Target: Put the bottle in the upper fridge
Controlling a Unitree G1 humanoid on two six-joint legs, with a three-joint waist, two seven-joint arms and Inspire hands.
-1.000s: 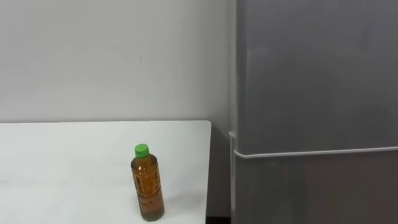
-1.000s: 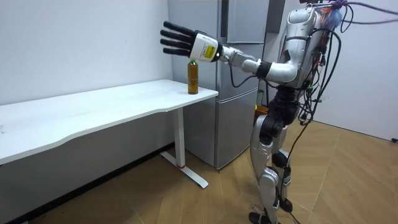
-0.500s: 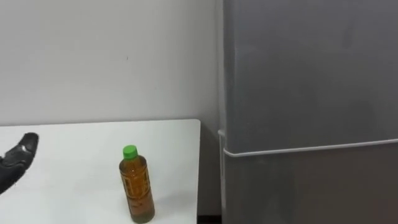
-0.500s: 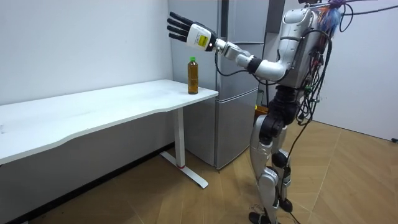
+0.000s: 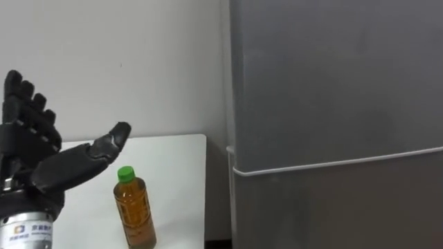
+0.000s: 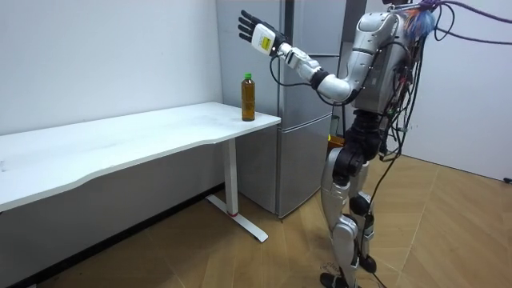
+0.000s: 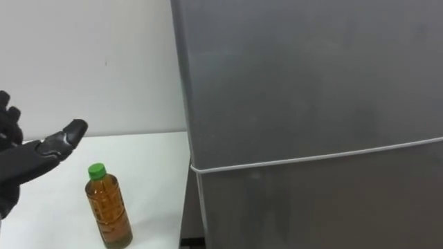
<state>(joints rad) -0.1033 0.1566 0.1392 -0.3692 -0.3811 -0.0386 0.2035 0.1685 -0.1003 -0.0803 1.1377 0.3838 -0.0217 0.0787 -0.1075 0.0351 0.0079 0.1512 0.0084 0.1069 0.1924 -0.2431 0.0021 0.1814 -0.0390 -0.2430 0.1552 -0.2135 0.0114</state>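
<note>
At the white worktop (image 5: 176, 155) beside the shut fridge (image 5: 332, 204), holds the left robot hand (image 5: 48, 169) raised, spread wide, clear of the standing bottle (image 5: 135, 216); probably needs the upper door (image 5: 325, 76) opened next.

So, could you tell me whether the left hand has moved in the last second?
Yes: against the standing bottle, the open left hand has risen and swung toward the fridge.

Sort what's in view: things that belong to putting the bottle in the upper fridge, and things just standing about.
For the job:
bottle, upright on the table
fridge's upper door, shut
left hand, open, raised, clear of the bottle

Just there:
table
wall
lower door
</note>
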